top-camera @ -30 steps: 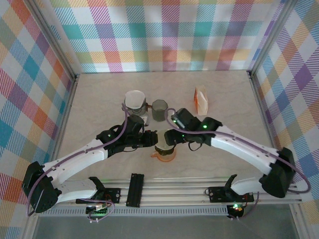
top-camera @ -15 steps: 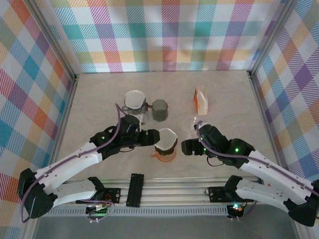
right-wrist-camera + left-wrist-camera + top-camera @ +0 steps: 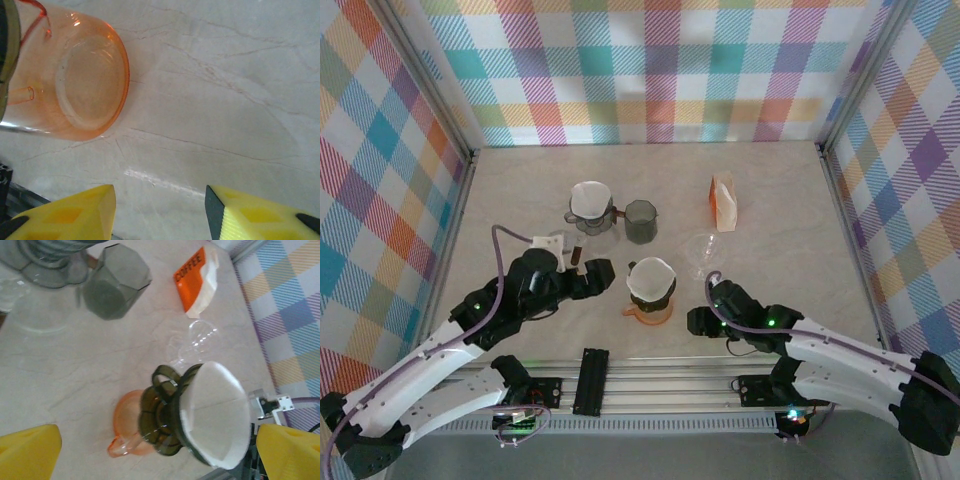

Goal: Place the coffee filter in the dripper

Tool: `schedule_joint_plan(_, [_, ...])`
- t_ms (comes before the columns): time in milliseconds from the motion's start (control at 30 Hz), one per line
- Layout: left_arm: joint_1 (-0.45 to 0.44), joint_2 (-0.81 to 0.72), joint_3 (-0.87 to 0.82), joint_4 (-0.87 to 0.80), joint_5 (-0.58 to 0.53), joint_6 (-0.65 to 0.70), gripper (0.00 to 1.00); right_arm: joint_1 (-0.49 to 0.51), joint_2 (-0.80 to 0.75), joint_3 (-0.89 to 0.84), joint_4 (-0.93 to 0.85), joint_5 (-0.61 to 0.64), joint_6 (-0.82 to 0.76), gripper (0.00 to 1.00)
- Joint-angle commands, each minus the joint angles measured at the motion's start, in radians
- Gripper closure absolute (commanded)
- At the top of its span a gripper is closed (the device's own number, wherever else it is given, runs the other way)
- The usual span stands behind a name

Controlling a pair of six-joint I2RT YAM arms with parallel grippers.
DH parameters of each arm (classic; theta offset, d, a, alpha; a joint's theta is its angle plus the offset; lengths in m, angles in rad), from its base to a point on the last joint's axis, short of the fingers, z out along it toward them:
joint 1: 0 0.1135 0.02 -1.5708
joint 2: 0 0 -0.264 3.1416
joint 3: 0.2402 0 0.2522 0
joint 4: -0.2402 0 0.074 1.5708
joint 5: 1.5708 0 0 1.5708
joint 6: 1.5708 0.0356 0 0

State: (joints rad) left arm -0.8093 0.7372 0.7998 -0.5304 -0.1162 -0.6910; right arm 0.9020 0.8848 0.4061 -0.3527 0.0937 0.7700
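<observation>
Pale marbled tabletop [image 3: 790, 200] enclosed by pastel plaid walls. At left, the left gripper [image 3: 601, 274] is held high above the table, its yellow fingers [image 3: 27, 452] spread wide and holding nothing, aimed at the central stack just to its right. Behind it stand a second dark dripper lined with white paper [image 3: 590, 203] and a grey faceted glass cup [image 3: 640, 221]. At centre, the white paper coffee filter [image 3: 651, 276] sits inside the dark smoky plastic dripper [image 3: 159, 415], which rests on the orange glass cup [image 3: 85, 80]. The filter's cone axis is upright, with the mouth facing up and the tip down in the dripper. Further right are a clear glass funnel [image 3: 703, 250] and an orange-and-white coffee packet [image 3: 723, 200]. The right gripper [image 3: 696, 322] is parted over bare table beside the cup, gripping nothing.
</observation>
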Motion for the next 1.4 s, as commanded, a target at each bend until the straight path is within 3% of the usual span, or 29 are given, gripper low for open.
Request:
schedule_joint_plan(0, [-0.004,-0.035,-0.019,-0.048,-0.061,-0.012,0.00,-0.022,0.044,-0.029,0.180,-0.061,0.055,0.52])
schedule_joint_plan(500, [-0.004,-0.101,-0.026,-0.113,-0.084,-0.003,0.00,-0.070,0.216,-0.086,0.452,-0.129,0.157,0.60])
schedule_joint_plan(1367, [-0.003,-0.216,-0.040,-0.211,-0.143,-0.037,0.00,-0.051,0.417,0.015,0.595,-0.135,0.196,0.67])
